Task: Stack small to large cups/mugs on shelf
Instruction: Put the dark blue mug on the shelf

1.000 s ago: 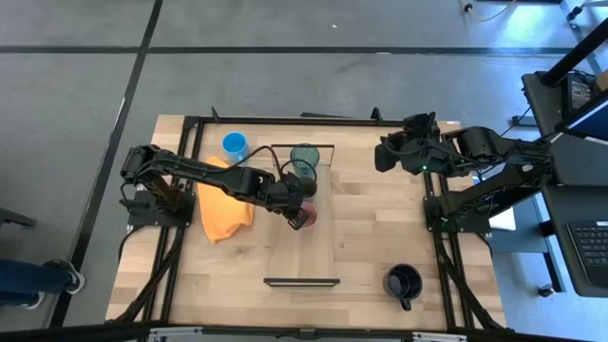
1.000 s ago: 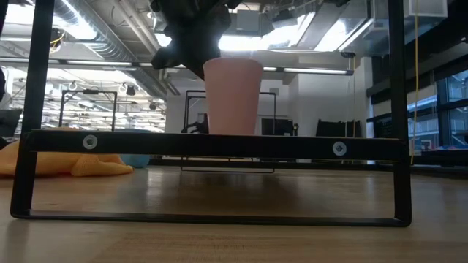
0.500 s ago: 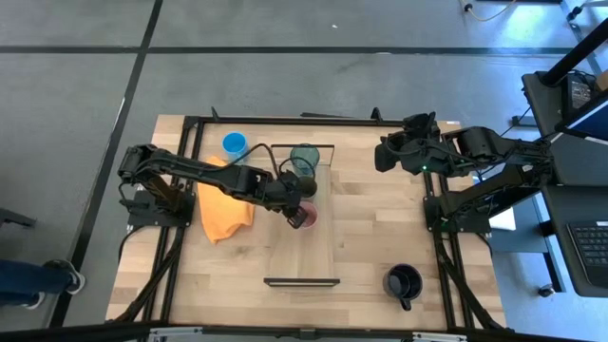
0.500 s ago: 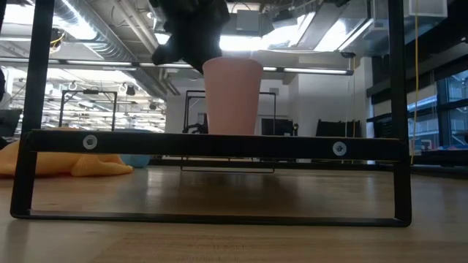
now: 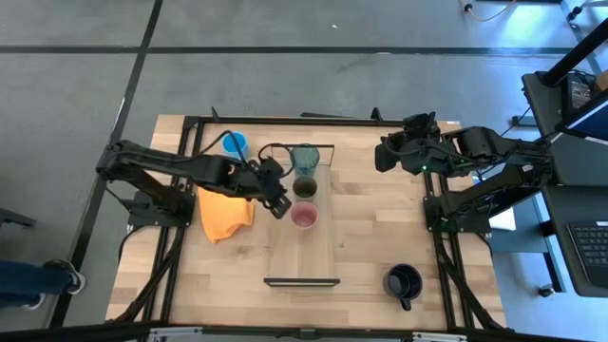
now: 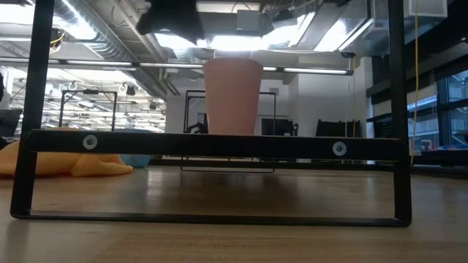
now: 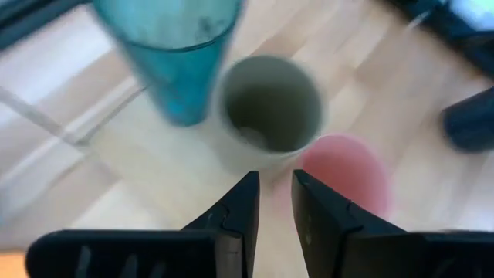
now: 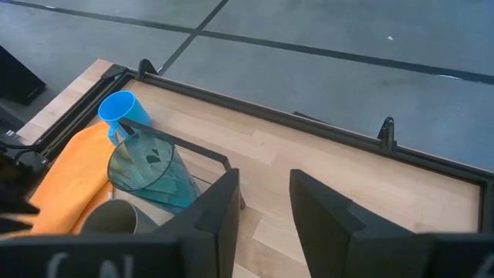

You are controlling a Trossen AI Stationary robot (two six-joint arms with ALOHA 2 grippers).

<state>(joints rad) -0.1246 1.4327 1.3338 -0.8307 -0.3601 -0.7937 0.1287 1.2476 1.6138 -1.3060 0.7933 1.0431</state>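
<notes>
On the shelf [image 5: 302, 252] three cups stand in a row on their bases: a teal tumbler [image 5: 305, 157] at the far end, then an olive-green cup [image 5: 304, 187], then a pink cup [image 5: 304, 217]. My left gripper [image 5: 278, 201] hovers open just left of the olive and pink cups, above them, touching neither; its wrist view shows the olive cup [image 7: 270, 108] and pink cup [image 7: 347, 174] beyond the fingertips. A blue mug [image 5: 235, 144] stands at the far left, a black mug [image 5: 403, 281] at the near right. My right gripper [image 5: 380, 160] waits open, high at the far right.
An orange cloth [image 5: 223, 211] lies on the table left of the shelf, under my left arm. The shelf's black end frame [image 6: 212, 142] crosses the low view in front of the pink cup [image 6: 232, 95]. Bare tabletop lies between the shelf and the black mug.
My left gripper has come away from the pink cup, rising and drawing back toward the table's left edge. The pink cup stays upright on the shelf where it was.
</notes>
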